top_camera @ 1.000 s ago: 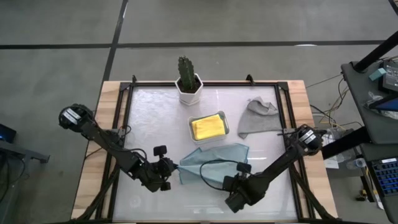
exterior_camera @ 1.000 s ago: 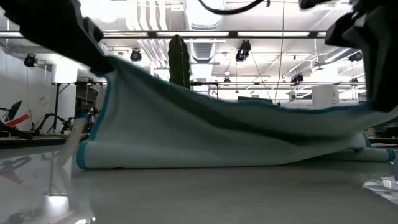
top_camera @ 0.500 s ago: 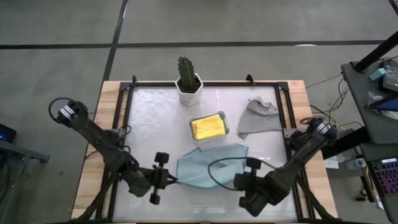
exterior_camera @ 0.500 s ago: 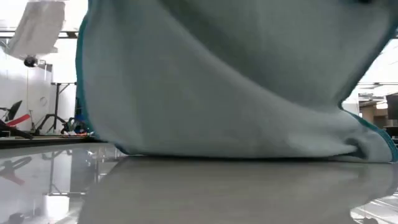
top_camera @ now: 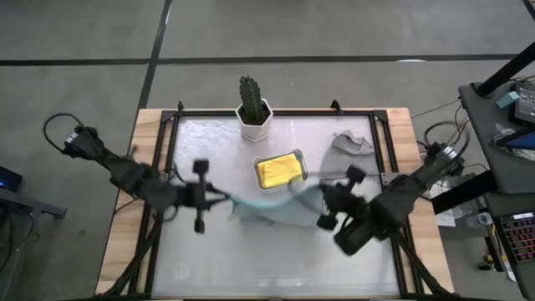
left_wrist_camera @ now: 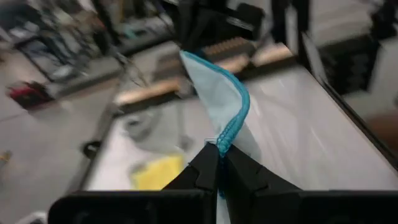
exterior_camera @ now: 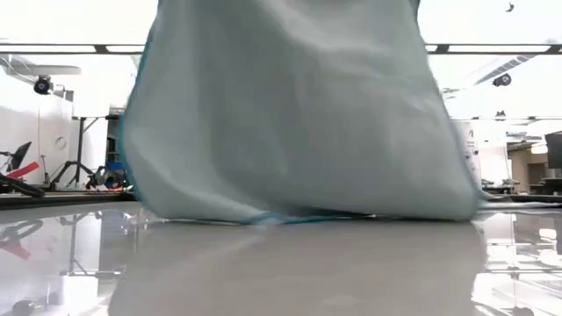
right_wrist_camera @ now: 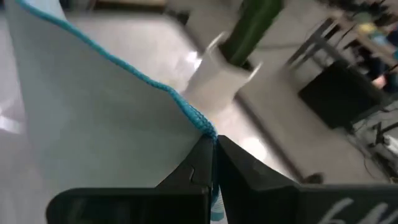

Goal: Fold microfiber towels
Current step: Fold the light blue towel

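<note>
1. Hanging between both grippers, the teal towel (top_camera: 276,209) is lifted off the table (top_camera: 276,259); its lower edge touches the glossy surface in the low view, where the cloth fills most of the frame.
2. Left gripper (top_camera: 219,199) sits left of centre, fingers (left_wrist_camera: 208,167) pinched together on a blue-stitched corner of the teal towel.
3. Right gripper (top_camera: 322,201) sits right of centre, fingers (right_wrist_camera: 205,158) likewise clamped on another stitched edge of the same towel.
4. Yellow towel (top_camera: 279,170) lies in the white tray (top_camera: 257,173), just behind the raised cloth.
5. Grey towel (top_camera: 353,143) lies crumpled near the table's far right corner, partly hidden by the right arm.
6. Cactus (top_camera: 249,94) stands upright in a white pot (top_camera: 254,124) at the far edge, centre.
7. Table surface is pale and reflective, framed by dark rails on a wooden top; reflections of ceiling lights show in the low view.
8. Room beyond: white walls, ceiling beams and lights, stands and equipment at left; grey floor with dark seams around the table; a bench with cables at right.
</note>
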Tool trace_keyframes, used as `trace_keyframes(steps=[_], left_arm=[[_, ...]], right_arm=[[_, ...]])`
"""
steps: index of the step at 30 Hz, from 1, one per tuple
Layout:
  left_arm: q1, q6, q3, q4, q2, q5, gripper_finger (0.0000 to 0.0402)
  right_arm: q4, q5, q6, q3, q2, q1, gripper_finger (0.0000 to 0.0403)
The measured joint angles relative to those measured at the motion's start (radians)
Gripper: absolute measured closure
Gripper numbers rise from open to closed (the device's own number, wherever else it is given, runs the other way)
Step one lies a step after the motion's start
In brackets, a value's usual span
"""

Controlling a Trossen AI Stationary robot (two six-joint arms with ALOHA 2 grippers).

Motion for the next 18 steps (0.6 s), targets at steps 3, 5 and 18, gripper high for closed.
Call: trace_keyframes(steps=[3,5,18], left_arm=[[0.046,0.058,0.022,0.003,-0.071,0.006,0.0402],[0.059,0.088,0.038,0.004,-0.107,0.043,0.0402],[-0.05,-0.085,-0.038,0.094,-0.018,0.193,0.0402]], right_arm=[[-0.001,0.066,-0.045,0.047,-0.062,-0.014,0.0394],[0.009,0.09,-0.07,0.076,-0.092,-0.012,0.0394],[0.174,-0.108,-0.092,0.066,-0.058,0.151,0.0394]])
